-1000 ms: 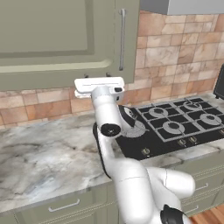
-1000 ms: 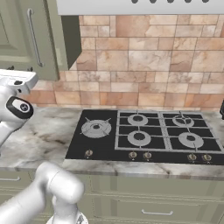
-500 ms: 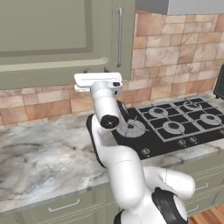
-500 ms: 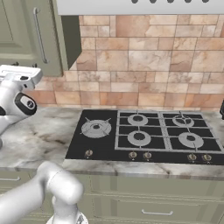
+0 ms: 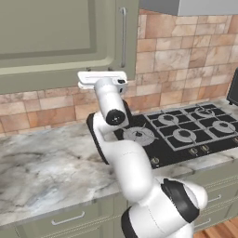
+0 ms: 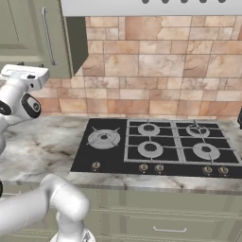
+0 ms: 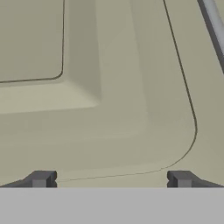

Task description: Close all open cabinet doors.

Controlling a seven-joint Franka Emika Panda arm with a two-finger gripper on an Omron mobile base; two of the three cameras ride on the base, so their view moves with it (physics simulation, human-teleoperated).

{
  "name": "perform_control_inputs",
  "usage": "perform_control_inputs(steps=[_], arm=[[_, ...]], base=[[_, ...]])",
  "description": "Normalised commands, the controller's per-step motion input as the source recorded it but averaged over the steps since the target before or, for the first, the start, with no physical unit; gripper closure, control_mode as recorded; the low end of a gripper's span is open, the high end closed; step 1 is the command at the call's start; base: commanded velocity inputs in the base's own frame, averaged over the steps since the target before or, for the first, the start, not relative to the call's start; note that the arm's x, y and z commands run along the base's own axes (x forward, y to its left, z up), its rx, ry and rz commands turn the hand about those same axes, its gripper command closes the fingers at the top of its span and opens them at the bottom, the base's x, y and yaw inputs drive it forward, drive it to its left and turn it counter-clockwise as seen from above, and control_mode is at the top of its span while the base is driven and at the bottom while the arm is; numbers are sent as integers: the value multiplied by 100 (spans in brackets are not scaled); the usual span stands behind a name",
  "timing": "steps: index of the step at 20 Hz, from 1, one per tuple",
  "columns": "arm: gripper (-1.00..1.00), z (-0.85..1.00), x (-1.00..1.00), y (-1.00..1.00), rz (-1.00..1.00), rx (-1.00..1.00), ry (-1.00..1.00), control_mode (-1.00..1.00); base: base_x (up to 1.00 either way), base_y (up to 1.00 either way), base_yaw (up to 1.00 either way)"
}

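A sage grey-green cabinet door [image 5: 46, 37] with a recessed centre panel and a vertical silver bar handle [image 5: 123, 37] hangs above the counter, left of the stove. My gripper [image 5: 101, 76] is raised to the door's lower edge, near its handle side. Up close, the cabinet door [image 7: 109, 87] faces the hand directly, with the handle [image 7: 214, 26] at upper right. The gripper [image 7: 111, 179] is open, its dark fingertips [image 7: 41, 178] wide apart with nothing between them. From the right, the door [image 6: 23, 28] looks nearly flush with its cabinet, and the gripper [image 6: 23, 72] sits just under it.
A black gas hob [image 6: 156, 146] is set into the marble counter [image 5: 42, 167], to the right of the arm. A tiled backsplash [image 6: 156, 75] runs behind it. Drawer fronts [image 6: 165, 227] with horizontal handles line the counter's front.
The door has swung a little further toward the cabinet front, its handle shifting sideways in both base views. My hand has followed it at the lower edge. The stove and counter have not shifted.
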Motion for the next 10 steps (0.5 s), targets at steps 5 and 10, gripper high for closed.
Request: perform_control_inputs(steps=[5,10], arm=[[-100,10,21,0,3,0,7,-100],[-100,8,34,0,0,0,4,-100]], base=[[0,0,0],[0,0,0]])
